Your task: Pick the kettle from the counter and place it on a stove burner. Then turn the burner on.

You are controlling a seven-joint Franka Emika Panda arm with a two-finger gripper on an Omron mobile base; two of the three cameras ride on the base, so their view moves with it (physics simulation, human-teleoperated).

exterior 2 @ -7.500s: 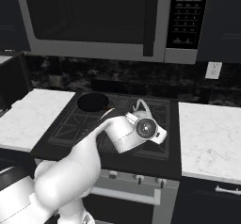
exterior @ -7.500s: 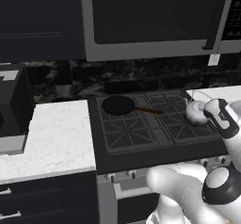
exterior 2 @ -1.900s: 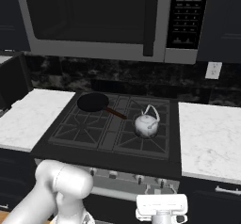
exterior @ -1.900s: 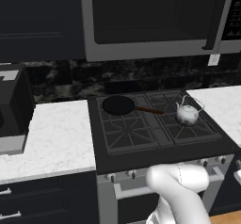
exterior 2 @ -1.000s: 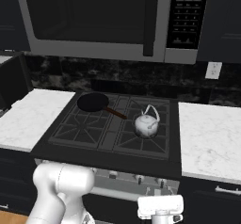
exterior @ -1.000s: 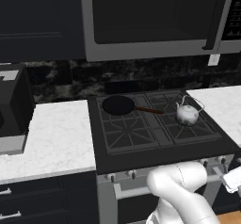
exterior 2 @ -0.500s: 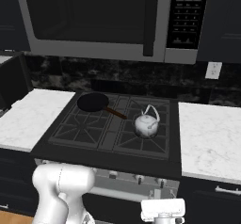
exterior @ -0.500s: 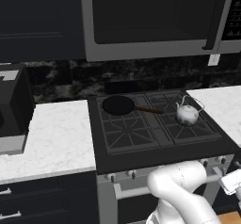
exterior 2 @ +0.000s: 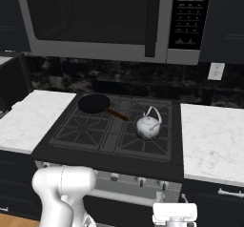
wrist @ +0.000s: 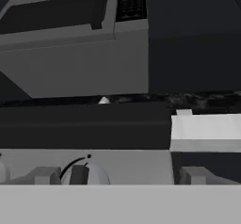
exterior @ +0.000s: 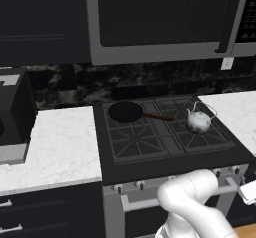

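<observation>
**Kettle set on burner, gripper held low before the stove front**

The gripper (exterior 2: 174,215) is seen at the bottom of the right base view, below the front edge of the black cooktop (exterior 2: 102,160) and in front of the knob row. Its jaws are spread wide and nothing is held between them. In the left base view a corner of the hand is caught at the right edge, just below the stove's front.

From the hand view, a round silvery knob (wrist: 84,176) with a dark grip bar is seen straight ahead of the jaws, low and to the left of centre. Whether the fingers touch it cannot be told. Beyond the jaws and above them, the dark cooktop edge is seen, with the pale edge of the counter (wrist: 205,132) off to the right and the microwave (wrist: 75,39) high overhead.

The kettle (exterior 2: 148,126) is placed upright on the stove burner (exterior 2: 146,136) at the right of the cooktop, well above and behind the jaws, with its wire handle arched over it. The frying pan (exterior 2: 95,104) is found on the rear left grate, farther off to the left, its brown handle pointed toward the kettle but apart from it.
</observation>
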